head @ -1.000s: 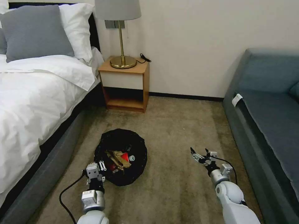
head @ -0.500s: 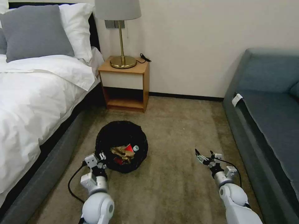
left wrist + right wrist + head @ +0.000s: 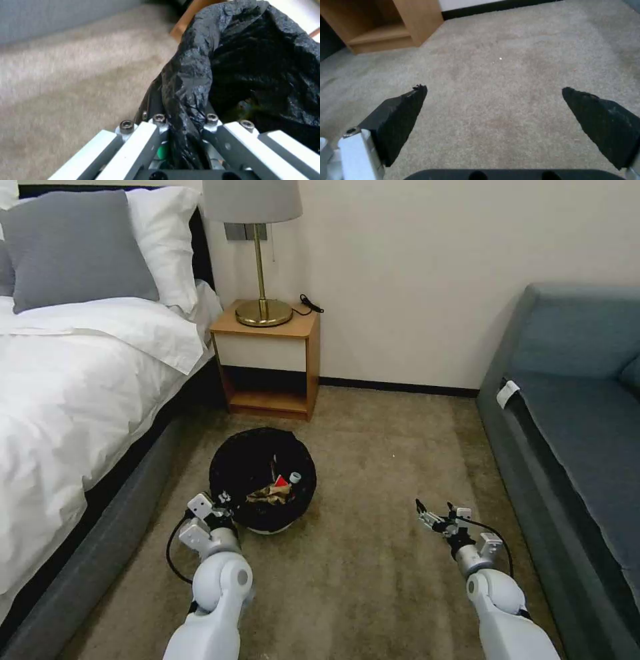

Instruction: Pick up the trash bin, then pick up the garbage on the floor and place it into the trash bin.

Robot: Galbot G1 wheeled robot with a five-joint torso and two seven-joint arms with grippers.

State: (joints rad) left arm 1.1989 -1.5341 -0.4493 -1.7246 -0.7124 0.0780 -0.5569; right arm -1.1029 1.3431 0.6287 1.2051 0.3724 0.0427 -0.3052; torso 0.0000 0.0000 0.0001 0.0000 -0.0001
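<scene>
— So where is the small round white trash bin [image 3: 263, 483] with the crinkled black plastic bag folded over its rim?

— On the beige carpet [image 3: 373, 573], between the bed with white linen [image 3: 73, 400] and the blue-grey sofa [image 3: 580, 433], in front of the wooden nightstand [image 3: 270, 360] that carries a brass lamp [image 3: 257, 253]. A sliver of its white wall shows at the bottom edge.

— And the left tool [image 3: 223, 505]?

— It is at the bin's near-left rim. In the left wrist view, the left tool [image 3: 183, 125] is clenched on a fold of the black bag at the rim, the plastic pinched tight between the metal fingers [image 3: 146, 135].

— What of the garbage [image 3: 273, 490]?

— Inside the bin: a brown crumpled wrapper [image 3: 267, 495], a red bit of packet [image 3: 282, 481] and the white cap of a clear bottle [image 3: 293, 477] poke up together near the far-right side of the bag. I cannot make out a foil wrapper.

— The right tool [image 3: 433, 517]?

— Well apart from the bin, hanging low over bare carpet to the right. In the right wrist view its black pads [image 3: 400, 112] stand wide, released, with nothing between them.
</scene>
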